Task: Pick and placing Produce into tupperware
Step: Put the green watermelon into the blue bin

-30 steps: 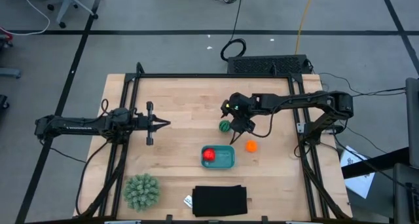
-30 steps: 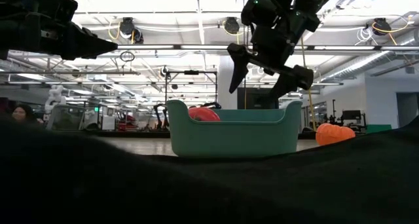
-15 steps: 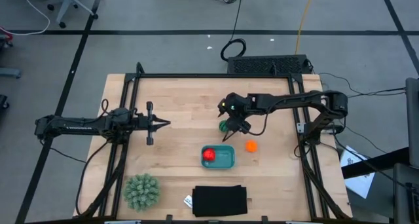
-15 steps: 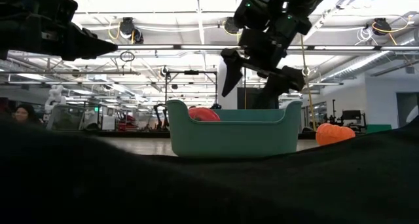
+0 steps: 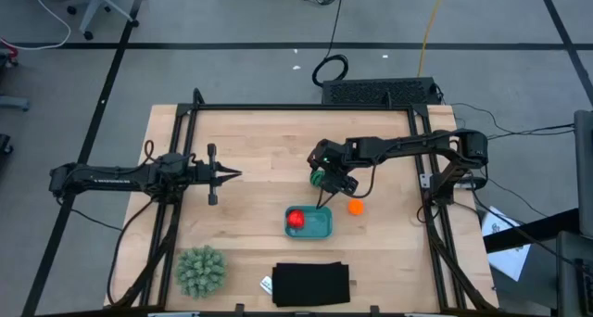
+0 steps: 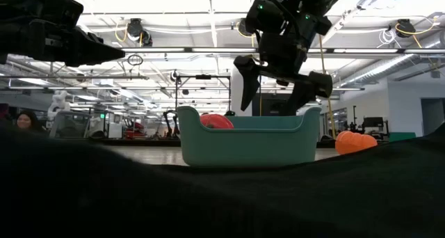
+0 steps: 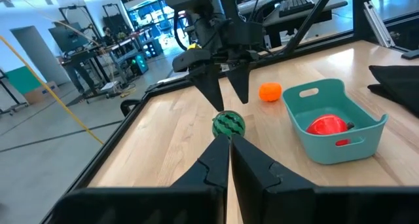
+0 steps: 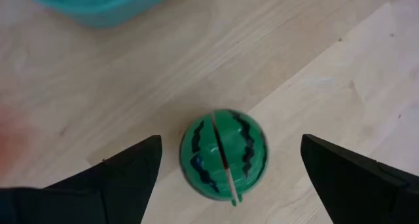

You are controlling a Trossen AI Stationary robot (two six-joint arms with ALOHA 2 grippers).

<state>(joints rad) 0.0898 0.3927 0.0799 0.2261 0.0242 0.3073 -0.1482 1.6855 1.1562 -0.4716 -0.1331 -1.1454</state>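
The dark green striped piece (image 8: 224, 153) rests on the wooden table (image 5: 259, 141), also seen in the left wrist view (image 7: 228, 124). My right gripper (image 5: 324, 180) hangs open just above it, one finger on each side, touching nothing. The red piece (image 5: 296, 219) lies inside the teal tub (image 5: 320, 230), which sits toward the table's near side. The orange piece (image 5: 355, 207) rests on the table to the tub's right. My left gripper (image 5: 236, 175) waits shut over the table's left half, pointing right.
A spiky pale-green ball (image 5: 200, 270) sits at the near left corner. A flat black rectangle (image 5: 311, 284) lies at the near edge, in front of the tub. Bare wood stretches across the far part of the table and between the two arms.
My right gripper has moved a little toward the table's left and come down over the green striped piece, staying open. The produce and the tub have not moved.
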